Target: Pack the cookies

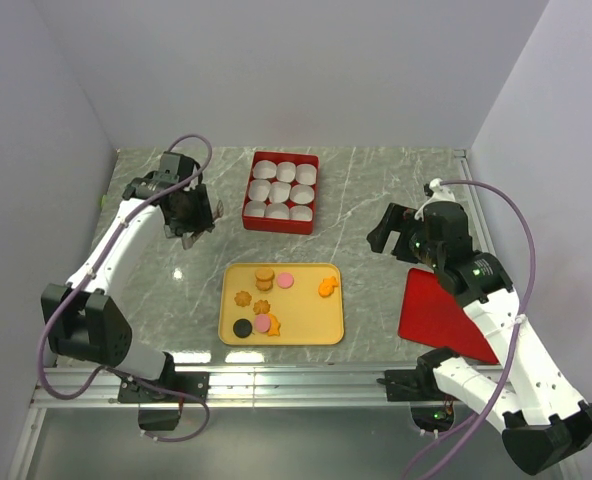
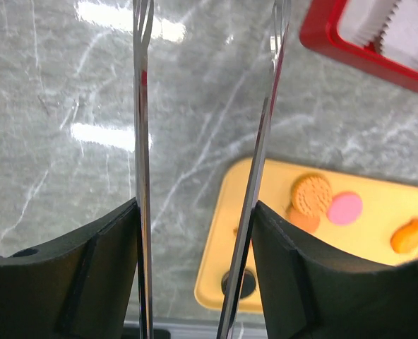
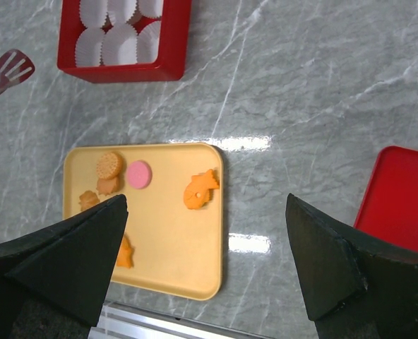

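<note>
Pale walls close in a grey marbled bench (image 1: 376, 200), and on it the packing has, as far as we can see, not begun. All the cookies (image 1: 264, 300) lie on the yellow tray (image 1: 328, 335) at the middle of the bench, and none sits in a cup. At 12 o'clock from the tray stands the red box (image 1: 247, 205), holding nine white paper cups (image 1: 281, 192) in three rows of three, and every cup looks empty to us. On the tray we count nine pieces, though the overlaps make us less than sure: two tan rounds (image 1: 264, 277) lying one partly on the other, two pink rounds (image 1: 286, 280), two tan flowers (image 1: 242, 298), two orange pieces (image 1: 327, 288) and one black round (image 1: 242, 327). One red lid (image 1: 431, 315) lies flat at 3 to 4 o'clock from the tray. The left tool (image 2: 207, 85) hangs over bare bench at 10 o'clock from the tray, with its two thin blades parted and nothing between them. The right tool (image 3: 205, 205) hovers at 2 o'clock with its fingers spread wide and empty. We judge that every cookie has yet to be lifted into a cup, and the lid fitted after that.
</note>
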Robot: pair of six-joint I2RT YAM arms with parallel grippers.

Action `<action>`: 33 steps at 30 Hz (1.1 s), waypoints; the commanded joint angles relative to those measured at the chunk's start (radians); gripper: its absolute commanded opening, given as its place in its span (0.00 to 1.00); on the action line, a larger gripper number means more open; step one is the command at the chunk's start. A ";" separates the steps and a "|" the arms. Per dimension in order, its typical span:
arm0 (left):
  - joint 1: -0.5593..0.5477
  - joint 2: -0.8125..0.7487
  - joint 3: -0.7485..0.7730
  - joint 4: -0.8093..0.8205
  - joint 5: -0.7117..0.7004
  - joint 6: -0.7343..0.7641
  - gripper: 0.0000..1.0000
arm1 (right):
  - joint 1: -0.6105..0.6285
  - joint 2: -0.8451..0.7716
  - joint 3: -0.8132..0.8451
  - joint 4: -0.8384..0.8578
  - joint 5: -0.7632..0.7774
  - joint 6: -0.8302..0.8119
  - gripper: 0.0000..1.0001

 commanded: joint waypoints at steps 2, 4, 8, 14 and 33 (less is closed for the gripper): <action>-0.037 -0.084 0.079 -0.074 -0.018 -0.031 0.66 | -0.001 0.001 0.043 0.019 -0.029 0.018 1.00; -0.048 -0.105 0.092 -0.090 -0.027 -0.036 0.66 | -0.003 0.000 0.042 0.020 -0.027 0.023 1.00; -0.091 -0.144 0.093 -0.117 -0.030 -0.028 0.65 | -0.004 -0.013 0.048 0.014 -0.029 0.032 1.00; -0.195 -0.231 0.026 -0.131 -0.017 -0.048 0.65 | -0.003 -0.040 0.028 0.008 -0.052 0.048 1.00; -0.589 -0.230 -0.148 -0.139 -0.090 -0.278 0.63 | -0.003 -0.114 -0.072 0.002 -0.070 0.092 1.00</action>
